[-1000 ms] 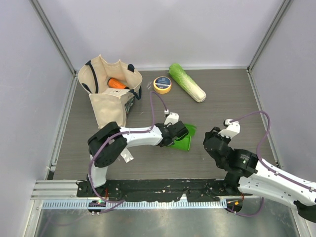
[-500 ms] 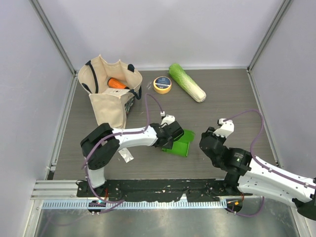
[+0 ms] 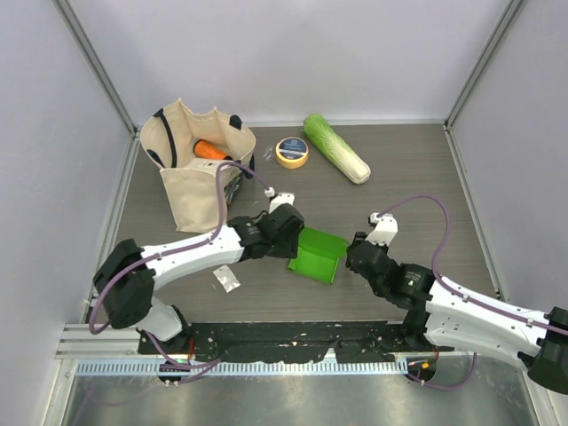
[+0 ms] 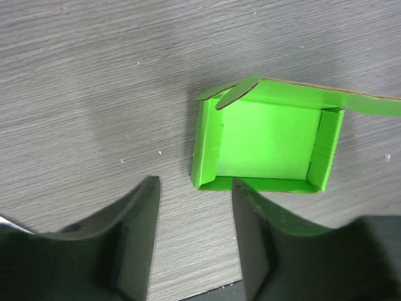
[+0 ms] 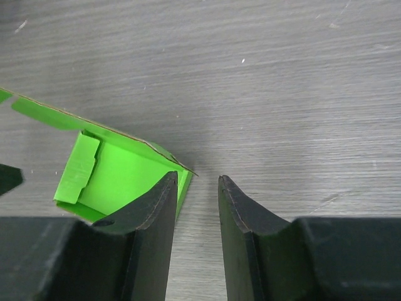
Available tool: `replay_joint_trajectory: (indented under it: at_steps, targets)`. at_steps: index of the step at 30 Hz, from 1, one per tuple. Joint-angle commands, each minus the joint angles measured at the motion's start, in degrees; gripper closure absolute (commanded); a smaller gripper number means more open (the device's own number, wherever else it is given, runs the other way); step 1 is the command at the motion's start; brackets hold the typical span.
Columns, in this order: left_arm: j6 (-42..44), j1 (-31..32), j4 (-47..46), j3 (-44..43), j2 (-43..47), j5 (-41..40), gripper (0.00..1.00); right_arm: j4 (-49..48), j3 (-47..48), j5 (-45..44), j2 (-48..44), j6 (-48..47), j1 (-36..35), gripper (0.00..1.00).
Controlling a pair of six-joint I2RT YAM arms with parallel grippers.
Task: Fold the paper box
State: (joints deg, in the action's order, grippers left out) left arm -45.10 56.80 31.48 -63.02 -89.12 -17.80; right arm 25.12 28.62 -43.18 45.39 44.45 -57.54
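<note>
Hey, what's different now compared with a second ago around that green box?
The left claw opened, let go of the paper box and pulled back to the left in the top view. The right claw moved in toward the box's right side, jaws apart, not gripping. The box shifted slightly toward the near edge and sits open-topped. The tote bag, tape roll and cabbage stayed put.

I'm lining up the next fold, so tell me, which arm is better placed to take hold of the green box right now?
Probably the right. The right pincer sits at a corner of the box, one finger beside its wall; the left pincer is open, with the box lying clear ahead of its fingertips.
</note>
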Motion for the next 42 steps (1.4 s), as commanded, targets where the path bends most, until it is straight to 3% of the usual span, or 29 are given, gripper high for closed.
replay_joint_trajectory:
  at_steps: [1,4,9,17,22,28,36,40,42]
  targets:
    - [3.4,-4.2,-6.6,5.0,5.0,10.9,0.54,-7.5,-1.5,12.3,1.7,-2.4,6.3,0.63]
    - [4.8,-5.1,-9.3,6.9,4.5,14.7,0.61,-10.5,-2.3,18.0,5.5,-1.5,8.1,0.66]
    - [3.8,-5.1,-15.4,9.8,3.3,15.2,0.47,-16.8,-3.8,22.0,10.5,0.0,7.9,0.66]
    - [3.4,-4.8,-15.8,9.3,-1.8,11.1,0.61,-19.1,-3.3,16.5,18.8,1.4,4.6,0.68]
    - [2.6,-4.6,-16.1,8.6,-3.7,10.2,0.55,-18.8,-3.2,13.2,21.4,2.3,3.1,0.75]
    - [1.7,-4.6,-16.9,8.0,-5.3,10.7,0.57,-18.6,-3.2,11.5,22.1,2.8,2.6,0.83]
    - [0.4,-4.6,-17.7,8.1,-6.8,11.9,0.71,-18.4,-3.1,11.0,21.9,2.6,2.2,0.91]
    - [0.8,-4.2,-15.5,7.4,-7.7,10.5,0.87,-18.7,-2.8,10.7,22.3,2.6,1.7,0.94]
    - [1.2,-3.0,-13.5,6.5,-8.5,8.2,1.0,-18.9,-2.6,10.4,23.0,2.9,1.5,0.95]
